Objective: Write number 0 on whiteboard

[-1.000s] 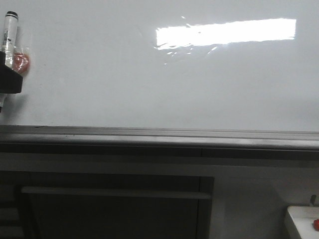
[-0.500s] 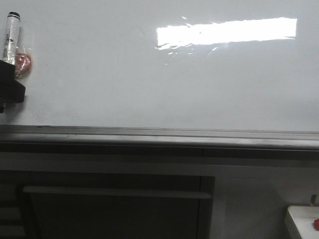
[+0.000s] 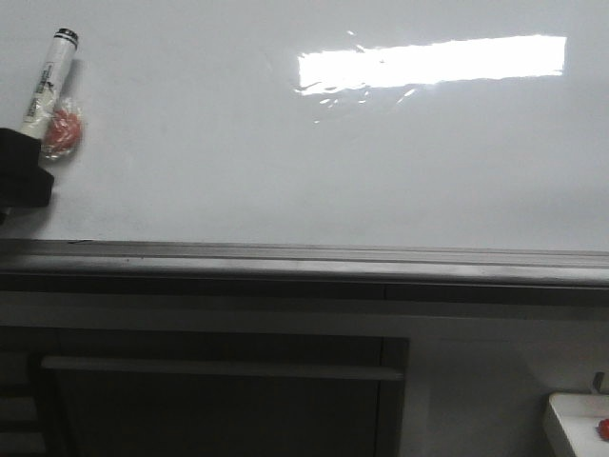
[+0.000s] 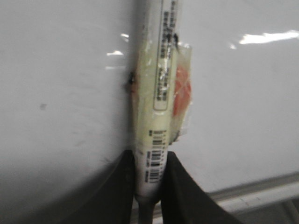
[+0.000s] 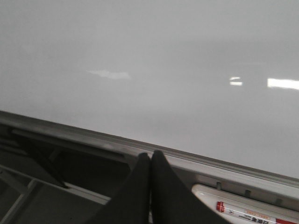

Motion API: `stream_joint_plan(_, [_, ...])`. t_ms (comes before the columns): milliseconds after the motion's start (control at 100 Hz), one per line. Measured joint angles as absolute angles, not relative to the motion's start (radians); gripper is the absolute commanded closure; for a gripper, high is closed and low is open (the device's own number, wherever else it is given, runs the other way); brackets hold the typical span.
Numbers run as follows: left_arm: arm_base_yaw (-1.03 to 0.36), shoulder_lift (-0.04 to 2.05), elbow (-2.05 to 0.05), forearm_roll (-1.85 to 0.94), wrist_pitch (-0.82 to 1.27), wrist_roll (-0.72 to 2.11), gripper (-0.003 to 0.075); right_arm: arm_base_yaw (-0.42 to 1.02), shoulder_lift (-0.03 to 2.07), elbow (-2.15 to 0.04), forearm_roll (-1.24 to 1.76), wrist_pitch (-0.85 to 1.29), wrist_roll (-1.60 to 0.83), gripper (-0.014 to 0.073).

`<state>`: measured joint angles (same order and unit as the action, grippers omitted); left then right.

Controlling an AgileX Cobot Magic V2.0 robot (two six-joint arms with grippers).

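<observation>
The whiteboard (image 3: 285, 162) fills the front view, glossy white with a bright rectangular reflection (image 3: 428, 60) and a grey ledge (image 3: 304, 257) along its lower edge. No number 0 shows on it. My left gripper (image 3: 24, 162) is at the far left of the board, shut on a white marker (image 3: 48, 81) with a black tip and an orange-red tag (image 3: 65, 131). The marker leans to the upper right. In the left wrist view my left gripper (image 4: 148, 163) clamps the marker (image 4: 156, 79) against the board (image 4: 60, 84). My right gripper (image 5: 150, 158) is shut and empty, below the ledge (image 5: 93, 135).
A white tray (image 3: 580, 424) with a red item stands at the lower right. In the right wrist view it holds a marker with a red label (image 5: 243, 212). A dark cabinet with a pale bar (image 3: 219, 369) lies under the ledge.
My left gripper has shifted slightly right and the marker has tilted from near upright to leaning upper right. No mark has appeared on the board.
</observation>
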<state>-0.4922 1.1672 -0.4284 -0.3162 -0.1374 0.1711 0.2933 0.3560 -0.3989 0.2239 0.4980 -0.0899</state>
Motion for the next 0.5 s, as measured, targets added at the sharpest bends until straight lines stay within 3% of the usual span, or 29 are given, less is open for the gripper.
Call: stream_joint_plan(500, [-0.768, 1.068, -0.428, 0.04, -0.044, 0.171, 0.074, 0.676, 0.764, -0.596, 0.225, 0.423, -0.186, 0.0638])
